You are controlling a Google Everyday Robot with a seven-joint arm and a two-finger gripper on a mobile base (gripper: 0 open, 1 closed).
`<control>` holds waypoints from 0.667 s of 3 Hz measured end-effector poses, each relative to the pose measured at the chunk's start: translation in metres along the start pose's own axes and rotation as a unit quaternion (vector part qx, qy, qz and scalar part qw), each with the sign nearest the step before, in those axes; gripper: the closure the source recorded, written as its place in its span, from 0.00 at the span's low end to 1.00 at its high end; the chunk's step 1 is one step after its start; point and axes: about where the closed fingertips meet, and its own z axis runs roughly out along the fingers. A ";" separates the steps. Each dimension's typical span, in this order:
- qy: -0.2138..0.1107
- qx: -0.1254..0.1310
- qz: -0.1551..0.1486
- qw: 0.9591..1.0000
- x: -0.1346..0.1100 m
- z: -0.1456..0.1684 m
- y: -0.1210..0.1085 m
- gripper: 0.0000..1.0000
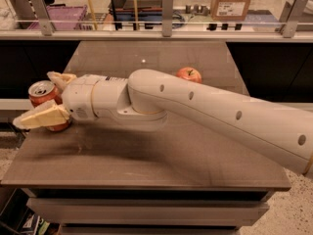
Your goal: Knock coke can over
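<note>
The coke can (43,96) is red with a silver top. It stands upright near the left edge of the brown table (146,155). My gripper (34,100) is at the can, at the end of the long white arm that reaches in from the right. It is open. The near finger (41,117) lies in front of the can's lower part and hides it. The far finger (59,78) is just behind and to the right of the can. The can sits between the two fingers.
A red apple (189,75) lies on the table behind the arm, right of centre. A small white speck (143,60) lies further back. A counter with a glass rail (166,28) runs behind the table. The table drops off left of the can.
</note>
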 end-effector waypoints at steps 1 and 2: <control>0.000 -0.002 -0.001 1.000 -0.001 0.001 0.002 0.41; -0.001 -0.004 -0.002 1.000 -0.003 0.003 0.004 0.64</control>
